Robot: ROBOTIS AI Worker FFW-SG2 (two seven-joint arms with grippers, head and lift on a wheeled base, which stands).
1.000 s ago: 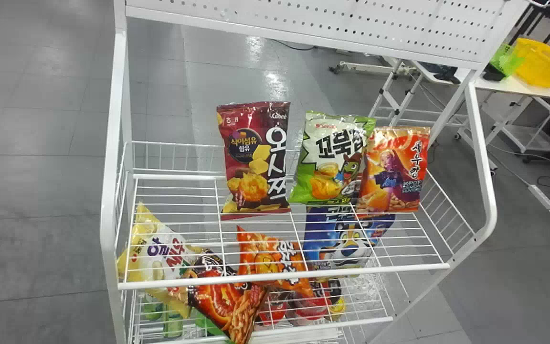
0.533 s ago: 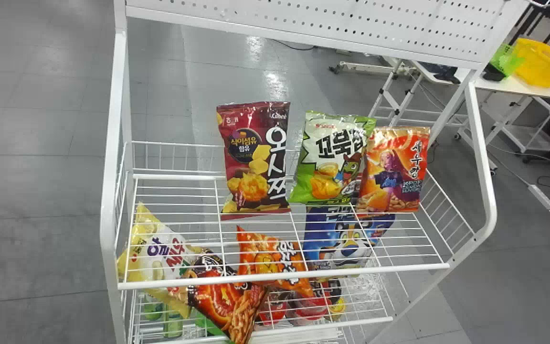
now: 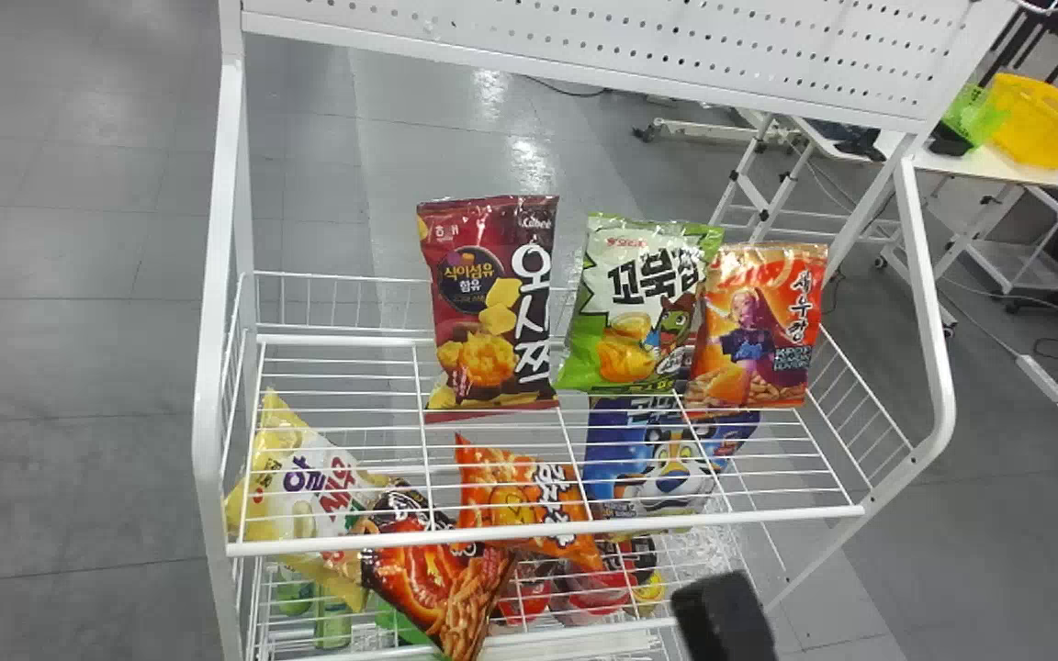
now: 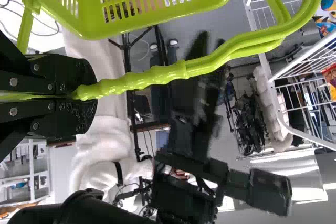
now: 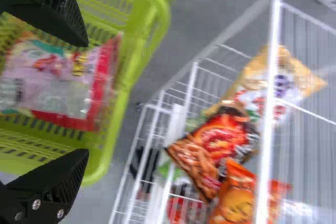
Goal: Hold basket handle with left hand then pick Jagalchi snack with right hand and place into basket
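With our left end effector (image 4: 86, 94), we have the green basket (image 4: 157, 26) by its handle (image 4: 157, 75), the two fingers closed tight around the grip. Our right end effector (image 3: 722, 615) is at the bottom edge of the head view, right of centre, in front of the wire rack (image 3: 547, 531). Its own wrist view shows the right end effector (image 5: 86, 98) spread wide, nothing pinched between its fingers, with the basket beyond them. Inside that basket lies a pale packet (image 5: 63, 82) with a red edge; it is too blurred for us to tell whether it is the Jagalchi snack. On the rack's upper shelf we see a maroon bag (image 3: 492, 303) upright on the left, then a green-and-white bag (image 3: 635, 312), with an orange-red bag (image 3: 759, 321) touching it on the right. Lower in the head view we find a yellow-and-white bag (image 3: 309, 477), a dark red bag (image 3: 428, 574) against it, a small orange bag (image 3: 524, 496) and a blue bag (image 3: 667, 464), all crossed by wires. Well behind the rack, a white desk (image 3: 1034, 173) carries a yellow bin (image 3: 1048, 124).
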